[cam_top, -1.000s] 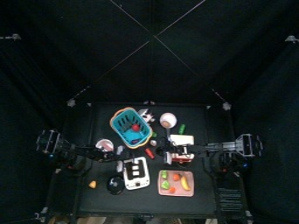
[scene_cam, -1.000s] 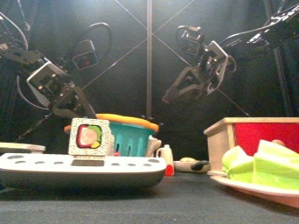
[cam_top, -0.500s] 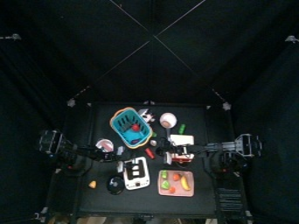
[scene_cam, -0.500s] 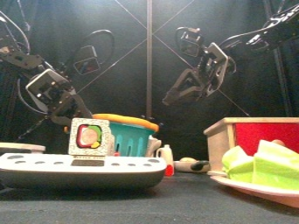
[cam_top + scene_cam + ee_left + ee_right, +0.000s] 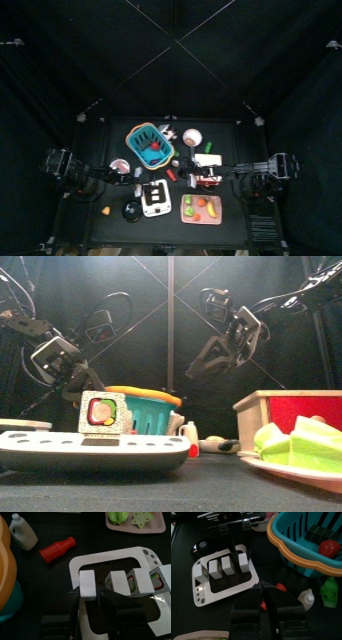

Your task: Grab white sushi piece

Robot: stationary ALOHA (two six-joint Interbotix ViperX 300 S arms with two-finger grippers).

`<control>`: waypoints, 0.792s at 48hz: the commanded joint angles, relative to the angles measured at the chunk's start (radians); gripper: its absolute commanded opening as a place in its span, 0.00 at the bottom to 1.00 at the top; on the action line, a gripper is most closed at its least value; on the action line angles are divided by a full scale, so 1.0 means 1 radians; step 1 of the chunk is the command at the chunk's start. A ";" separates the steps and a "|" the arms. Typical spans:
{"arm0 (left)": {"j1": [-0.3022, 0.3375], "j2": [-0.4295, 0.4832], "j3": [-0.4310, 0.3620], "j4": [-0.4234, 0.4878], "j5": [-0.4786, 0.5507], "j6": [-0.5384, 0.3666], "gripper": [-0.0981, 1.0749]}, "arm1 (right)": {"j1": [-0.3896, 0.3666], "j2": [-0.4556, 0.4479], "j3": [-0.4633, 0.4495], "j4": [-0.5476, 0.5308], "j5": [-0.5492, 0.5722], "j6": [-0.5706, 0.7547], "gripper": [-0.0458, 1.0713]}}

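Centrally, plain white sushi piece [image 5: 87, 585] stands upright in white tray [image 5: 143, 553] beside green-filled rolls [image 5: 146, 581]; left gripper [image 5: 91, 598] jaws spread around it.

From high above we saw a small black table [image 5: 100, 190] crowded with toys: a teal basket [image 5: 150, 147], a white tray [image 5: 156, 198] holding sushi pieces, and a pink plate [image 5: 201, 209]. Both arms flanked it.

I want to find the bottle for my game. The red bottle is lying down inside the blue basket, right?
Not quite. The red bottle is lying down, but on the black table beside the white tray, not inside the basket. The left wrist view shows it.
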 commanded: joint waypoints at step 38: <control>0.008 -0.061 0.002 0.003 -0.005 0.003 0.55 | -0.003 0.000 -0.017 -0.002 -0.009 -0.002 0.45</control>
